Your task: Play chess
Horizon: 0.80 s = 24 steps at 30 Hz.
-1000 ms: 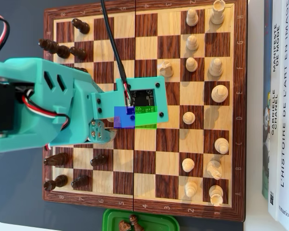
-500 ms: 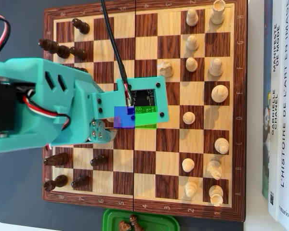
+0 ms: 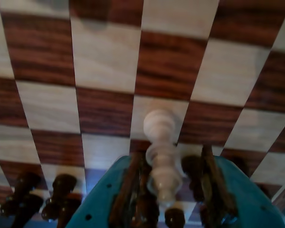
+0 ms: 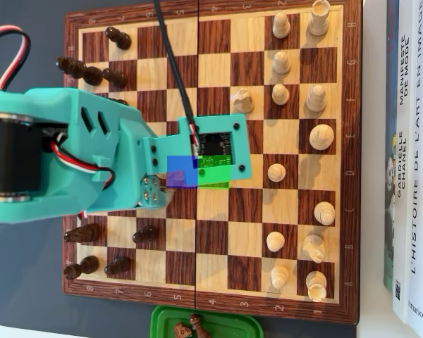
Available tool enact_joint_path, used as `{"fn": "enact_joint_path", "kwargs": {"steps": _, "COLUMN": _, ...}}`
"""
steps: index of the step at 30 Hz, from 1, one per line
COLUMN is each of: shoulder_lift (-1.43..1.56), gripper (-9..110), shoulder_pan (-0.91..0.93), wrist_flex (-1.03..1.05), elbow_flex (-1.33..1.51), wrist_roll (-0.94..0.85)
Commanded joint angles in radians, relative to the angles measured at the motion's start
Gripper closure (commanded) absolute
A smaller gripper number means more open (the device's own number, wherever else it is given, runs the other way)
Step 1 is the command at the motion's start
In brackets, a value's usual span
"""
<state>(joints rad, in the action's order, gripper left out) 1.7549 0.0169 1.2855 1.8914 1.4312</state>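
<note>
In the wrist view a white chess piece point(image 3: 161, 156) sits between the two dark fingers of my teal gripper point(image 3: 173, 190), blurred and large against the chessboard point(image 3: 104, 61). The jaws stand close on either side of it and seem to hold it. A dark piece point(image 3: 175, 217) shows just below it. In the overhead view the teal arm point(image 4: 92, 148) reaches over the middle of the board point(image 4: 211, 70); the gripper and the white piece are hidden under its camera mount point(image 4: 215, 144).
White pieces point(image 4: 321, 134) stand along the right of the board in the overhead view and dark pieces point(image 4: 92, 74) along the left. Some dark pieces point(image 3: 61, 194) show at the wrist view's lower left. A green tray point(image 4: 204, 324) with captured pieces lies below the board. Books point(image 4: 412, 155) stand at the right.
</note>
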Motion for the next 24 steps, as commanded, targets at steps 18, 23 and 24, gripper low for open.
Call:
{"fn": "enact_joint_path", "kwargs": {"steps": 18, "shoulder_lift": 0.003, "gripper": 83, "shoulder_pan": 0.002, "wrist_flex": 0.028, "elbow_flex": -0.041, "wrist_roll": -0.005}}
{"fn": "enact_joint_path", "kwargs": {"steps": 23, "shoulder_lift": 0.003, "gripper": 84, "shoulder_pan": 0.005, "wrist_flex": 0.028, "elbow_flex": -0.041, "wrist_roll": -0.005}}
{"fn": "enact_joint_path", "kwargs": {"steps": 24, "shoulder_lift": 0.003, "gripper": 84, "shoulder_pan": 0.005, "wrist_flex": 0.028, "elbow_flex": -0.041, "wrist_roll": -0.005}}
